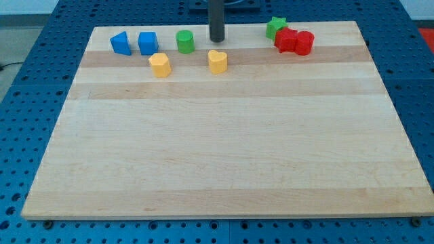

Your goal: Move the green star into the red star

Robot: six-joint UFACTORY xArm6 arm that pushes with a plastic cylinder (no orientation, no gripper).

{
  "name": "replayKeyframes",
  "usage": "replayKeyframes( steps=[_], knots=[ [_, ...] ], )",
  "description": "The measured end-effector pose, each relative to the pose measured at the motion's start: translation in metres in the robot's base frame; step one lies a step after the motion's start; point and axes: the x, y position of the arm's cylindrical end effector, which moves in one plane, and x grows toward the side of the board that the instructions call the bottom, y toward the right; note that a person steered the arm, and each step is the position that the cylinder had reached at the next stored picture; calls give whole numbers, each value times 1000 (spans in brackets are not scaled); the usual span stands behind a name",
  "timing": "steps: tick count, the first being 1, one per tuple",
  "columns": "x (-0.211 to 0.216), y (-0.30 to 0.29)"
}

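Note:
The green star [275, 27] sits near the view's top, right of centre, touching the upper left of the red star [286, 41]. A red cylinder [304, 43] stands against the red star's right side. My tip [216, 39] rests on the board near the top centre, well to the left of the green star and just above a yellow heart-shaped block [218, 61].
A green cylinder [185, 41] stands left of my tip. A blue triangular block [121, 43] and a blue cube [148, 43] sit at the top left. A yellow pentagon-like block [160, 65] lies below them. The wooden board [224, 156] lies on a blue perforated table.

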Motion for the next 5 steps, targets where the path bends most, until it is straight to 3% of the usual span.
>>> replayKeyframes(
  steps=[1, 3, 5],
  knots=[
    [-8, 9],
    [-30, 127],
    [-21, 179]
  ],
)
